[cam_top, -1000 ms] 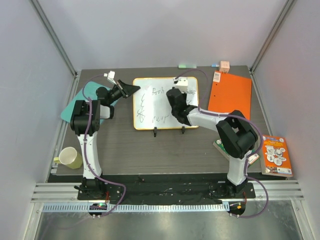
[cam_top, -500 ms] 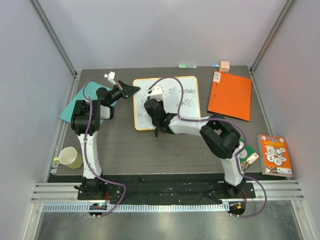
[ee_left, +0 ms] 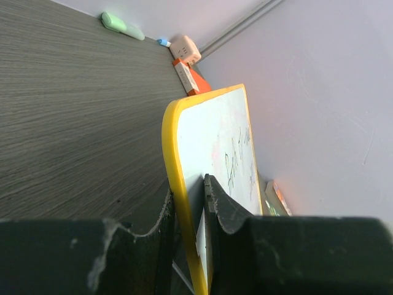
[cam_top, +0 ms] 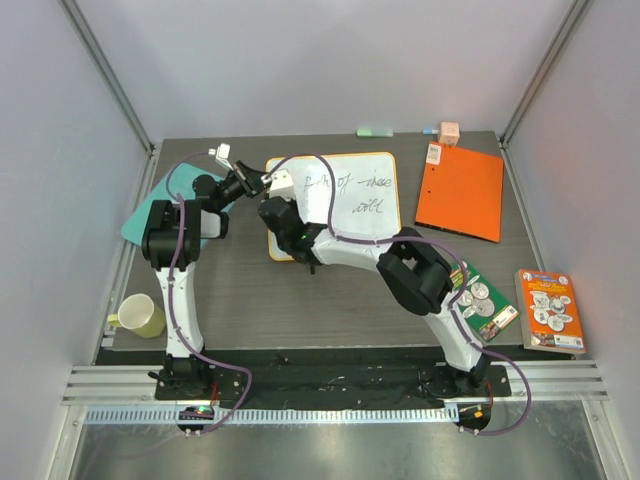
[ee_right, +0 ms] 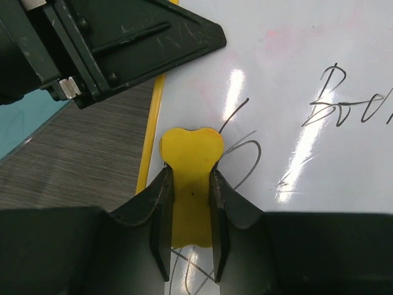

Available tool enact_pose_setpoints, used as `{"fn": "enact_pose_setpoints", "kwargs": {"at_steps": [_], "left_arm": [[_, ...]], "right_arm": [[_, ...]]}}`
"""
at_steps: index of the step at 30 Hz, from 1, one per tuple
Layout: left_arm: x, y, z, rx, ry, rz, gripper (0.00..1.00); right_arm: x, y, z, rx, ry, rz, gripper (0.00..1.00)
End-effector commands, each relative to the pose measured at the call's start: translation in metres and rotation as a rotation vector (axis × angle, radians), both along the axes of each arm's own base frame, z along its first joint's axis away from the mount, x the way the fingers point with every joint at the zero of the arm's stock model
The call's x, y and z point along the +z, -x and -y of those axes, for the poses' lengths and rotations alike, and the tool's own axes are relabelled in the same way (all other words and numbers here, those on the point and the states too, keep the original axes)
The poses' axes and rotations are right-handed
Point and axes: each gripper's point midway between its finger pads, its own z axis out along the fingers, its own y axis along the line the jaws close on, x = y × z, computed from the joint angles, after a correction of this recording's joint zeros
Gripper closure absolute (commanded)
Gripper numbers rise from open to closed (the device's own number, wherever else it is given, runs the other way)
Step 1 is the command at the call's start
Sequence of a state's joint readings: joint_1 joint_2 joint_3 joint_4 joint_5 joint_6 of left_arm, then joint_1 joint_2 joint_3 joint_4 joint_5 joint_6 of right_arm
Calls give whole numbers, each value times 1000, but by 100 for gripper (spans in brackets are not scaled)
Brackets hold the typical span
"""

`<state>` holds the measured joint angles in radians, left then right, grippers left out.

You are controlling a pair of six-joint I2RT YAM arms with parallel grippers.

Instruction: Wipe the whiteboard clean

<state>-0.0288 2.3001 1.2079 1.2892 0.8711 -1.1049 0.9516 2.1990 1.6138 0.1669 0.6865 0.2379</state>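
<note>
Propped up, whiteboard [cam_top: 385,215] (long axis left-right)

A robotics lab test cell is indicated: a dark wood-grain table [cam_top: 300,300] is enclosed by plain pale walls [cam_top: 330,60] joined with bare metal struts [cam_top: 108,72], and a left arm [cam_top: 170,240] and a right arm [cam_top: 420,270] (purple cables [cam_top: 174,290] looped loosely along them) are bolted to a black base plate [cam_top: 330,368]. Staged props are laid out: a whiteboard [cam_top: 380,228], an orange folder [cam_top: 462,190], a yellow cup [cam_top: 140,315] and a booklet [cam_top: 550,312].
</note>
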Motion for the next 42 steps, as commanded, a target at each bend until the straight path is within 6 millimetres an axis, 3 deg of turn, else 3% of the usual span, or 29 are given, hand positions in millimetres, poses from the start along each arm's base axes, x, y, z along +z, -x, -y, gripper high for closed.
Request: {"fn": "enact_pose_setpoints", "kwargs": {"at_steps": [1, 14, 17, 19, 22, 33, 37, 42], "left_arm": [[23, 18, 20, -98, -42, 220, 100], [23, 19, 22, -110, -38, 224, 100], [23, 19, 21, -109, -37, 224, 100], [24, 18, 21, -108, -37, 227, 100], [24, 19, 23, -113, -38, 227, 100], [29, 24, 28, -131, -42, 248, 100], [30, 24, 28, -132, -42, 253, 100], [31, 25, 29, -136, -42, 255, 100]], "right_arm": [[-21, -32, 44, -122, 51, -61, 99], [-33, -60, 186, -359, 67, -145, 99], [-30, -65, 209, -392, 63, -152, 99], [-27, -65, 210, -386, 76, -150, 99], [-25, -63, 189, -304, 28, -162, 99], [-25, -16, 47, 70, 26, -131, 99], [-29, -17, 27, 100, 9, -143, 99], [-21, -28, 29, 45, -15, -107, 99]]}}
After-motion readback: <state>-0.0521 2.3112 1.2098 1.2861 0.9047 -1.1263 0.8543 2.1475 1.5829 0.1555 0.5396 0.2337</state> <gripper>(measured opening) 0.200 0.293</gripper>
